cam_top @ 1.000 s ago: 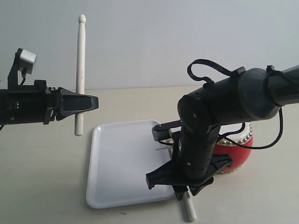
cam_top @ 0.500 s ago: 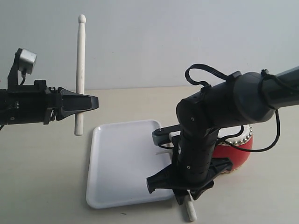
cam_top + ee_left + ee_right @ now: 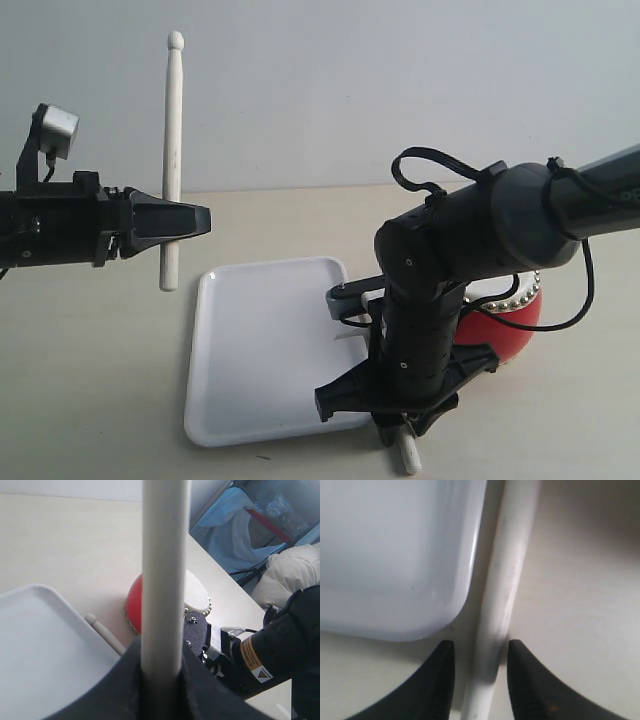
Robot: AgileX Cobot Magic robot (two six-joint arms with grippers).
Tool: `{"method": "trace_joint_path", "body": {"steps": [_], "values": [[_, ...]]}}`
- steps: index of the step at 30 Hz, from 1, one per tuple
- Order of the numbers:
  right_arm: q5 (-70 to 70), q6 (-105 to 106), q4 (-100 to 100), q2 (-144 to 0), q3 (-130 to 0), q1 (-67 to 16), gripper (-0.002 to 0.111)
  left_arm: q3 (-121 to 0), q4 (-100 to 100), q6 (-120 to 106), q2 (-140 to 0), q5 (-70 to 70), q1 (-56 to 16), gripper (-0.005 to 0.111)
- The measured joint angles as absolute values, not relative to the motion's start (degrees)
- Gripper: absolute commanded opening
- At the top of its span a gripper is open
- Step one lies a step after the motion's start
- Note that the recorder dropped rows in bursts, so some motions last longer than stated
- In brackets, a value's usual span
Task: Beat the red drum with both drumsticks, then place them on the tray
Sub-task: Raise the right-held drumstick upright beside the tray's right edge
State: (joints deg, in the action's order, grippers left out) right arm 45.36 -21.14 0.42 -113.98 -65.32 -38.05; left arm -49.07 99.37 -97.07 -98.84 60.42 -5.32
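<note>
A: Can any writing or brand be read?

B: One label is seen on the right arm, in the left wrist view. It is a yellow-orange strip with a black warning triangle. Its print is too small to be read.

A: How is the red drum described, and where is it placed?

B: The red drum is a squat, glossy red barrel with a cream skin ringed by silvery studs. It stands on the pale surface just right of the tray. In the exterior view it is largely hidden behind the right arm.

A: And the sticks?

B: Both are slim and pale cream. The upright drumstick is pinched in the left tool. It is held vertical, bead tip uppermost, well above the surface and left of the tray. The loose drumstick lies flat on the surface just outside the tray's rim, between the tray and the drum. Grey scuffs are seen along its shaft.

A: How is the right tool set?

B: The right tool is lowered over the loose drumstick by a rounded corner of the white tray. Its black fingers are spread to either side of the shaft. A narrow gap is seen on the tray side, and the other finger is touching the shaft or very nearly so.
</note>
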Motion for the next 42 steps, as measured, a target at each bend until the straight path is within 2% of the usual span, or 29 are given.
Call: {"method": "trace_joint_path", "body": {"steps": [23,27,32,42], "values": [[44.9,-21.1,0.4,-114.8,-65.5,-38.0,0.035,-49.1,99.4,-97.1,-98.8,60.4,-5.3,0.000],[45.0,-21.3,0.0,-114.8,-65.5,-38.0,0.026,-49.1,99.4,-97.1,-98.8,60.4,-5.3,0.000],[45.2,-22.0,0.0,-114.8,-65.5,-38.0,0.001,-49.1,99.4,-97.1,-98.8,60.4,-5.3,0.000],[45.4,-22.1,0.0,-114.2,-65.5,-38.0,0.000,-49.1,99.4,-97.1,-98.8,60.4,-5.3,0.000]]}}
